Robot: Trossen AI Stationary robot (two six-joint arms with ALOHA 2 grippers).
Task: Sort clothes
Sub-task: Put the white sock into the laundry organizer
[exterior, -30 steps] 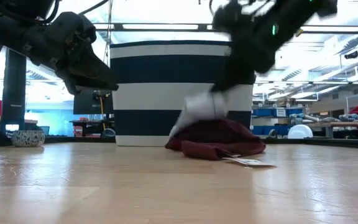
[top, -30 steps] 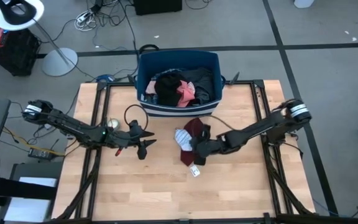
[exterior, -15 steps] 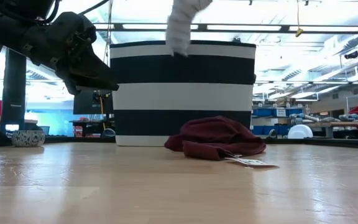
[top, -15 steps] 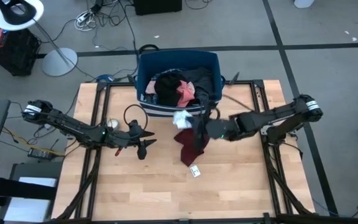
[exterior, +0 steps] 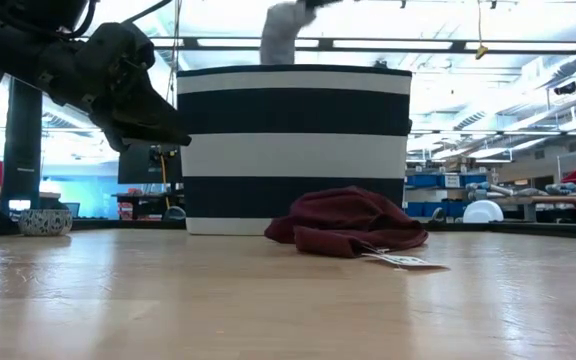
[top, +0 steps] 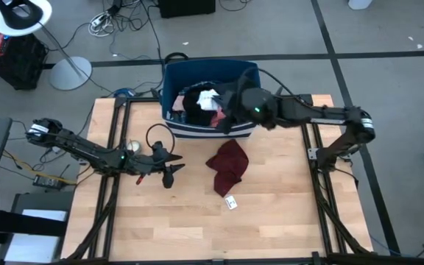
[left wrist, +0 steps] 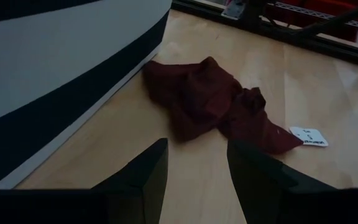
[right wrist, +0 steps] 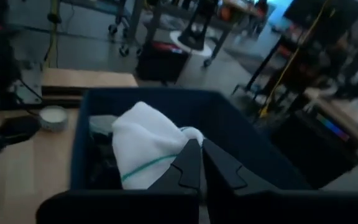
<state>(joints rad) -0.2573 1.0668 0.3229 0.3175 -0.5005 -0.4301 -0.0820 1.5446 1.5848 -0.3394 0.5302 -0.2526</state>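
Observation:
The navy, white-striped bin (top: 250,71) stands at the table's far edge with several dark and pink clothes inside. Above it hangs a white garment with a teal line (right wrist: 146,151), with my right gripper (top: 231,103) shut on it; in the low view it (exterior: 282,32) shows just over the bin's rim. A maroon garment (top: 228,165) lies crumpled on the table in front of the bin (exterior: 293,140). My left gripper (top: 169,172) hovers open left of the maroon garment (left wrist: 207,99), touching nothing. My right gripper pinches the white garment between its two fingers at a bunched part (right wrist: 174,157) by its near side. The fingers reach in from the table's right, slanting slightly down. The garment hangs below them, lifted clear, over the bin's open top.
A white tag (top: 230,202) lies on the wood by the maroon garment's near end. A small round bowl (exterior: 45,221) sits near the left arm. Bare wood stretches along the table's near half.
My right gripper has risen from the table and swung toward the far edge, carrying the white garment off the maroon one and up over the bin. The maroon garment has stayed on the table. My left gripper has kept still.

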